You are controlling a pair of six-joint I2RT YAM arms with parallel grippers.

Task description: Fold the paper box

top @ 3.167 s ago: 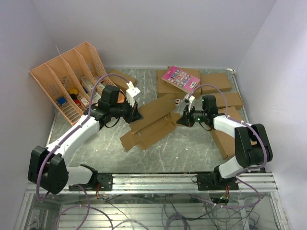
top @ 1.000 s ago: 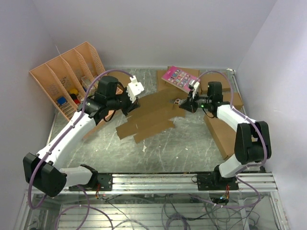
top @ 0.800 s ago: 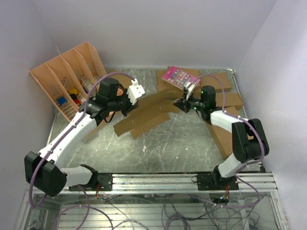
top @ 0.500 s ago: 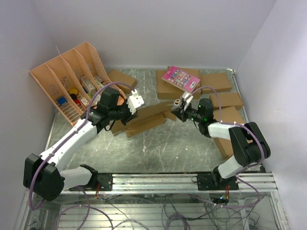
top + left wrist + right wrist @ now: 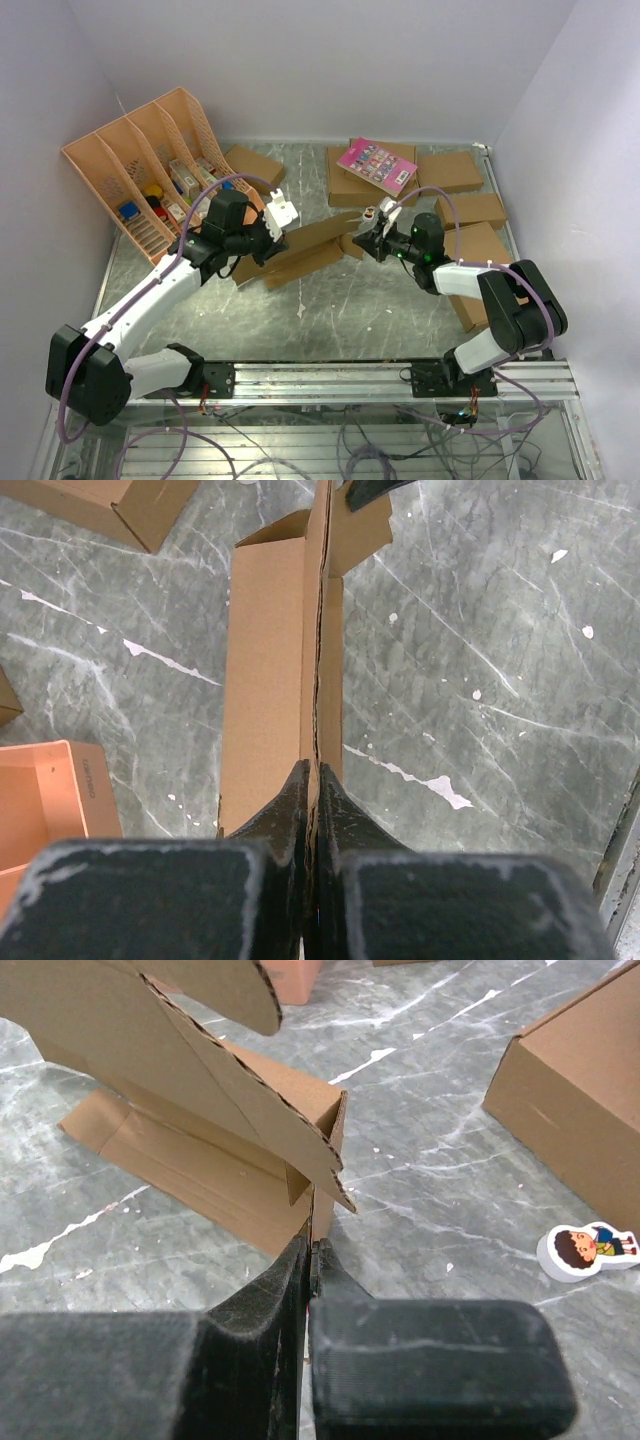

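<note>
The paper box (image 5: 303, 249) is plain brown cardboard, partly folded into a narrow oblong trough with its flaps up, in the middle of the table. My left gripper (image 5: 266, 241) is shut on a thin upright wall at its left end. In the left wrist view the left gripper (image 5: 312, 772) pinches the wall edge of the box (image 5: 265, 670). My right gripper (image 5: 366, 243) is shut on the box's right end. In the right wrist view the right gripper (image 5: 312, 1247) pinches a vertical wall of the box (image 5: 220, 1130) under a raised flap.
An orange file rack (image 5: 140, 165) stands at the back left. A brown box with a pink card (image 5: 376, 165) is at the back. More brown boxes (image 5: 470, 212) lie along the right side; the one at the back is close in the right wrist view (image 5: 575, 1110). A small cartoon figure (image 5: 590, 1250) lies on the table.
Over the last second the flat spread sheet has closed up into a narrower folded shape. Both grippers moved a little with it, still holding its ends.
</note>
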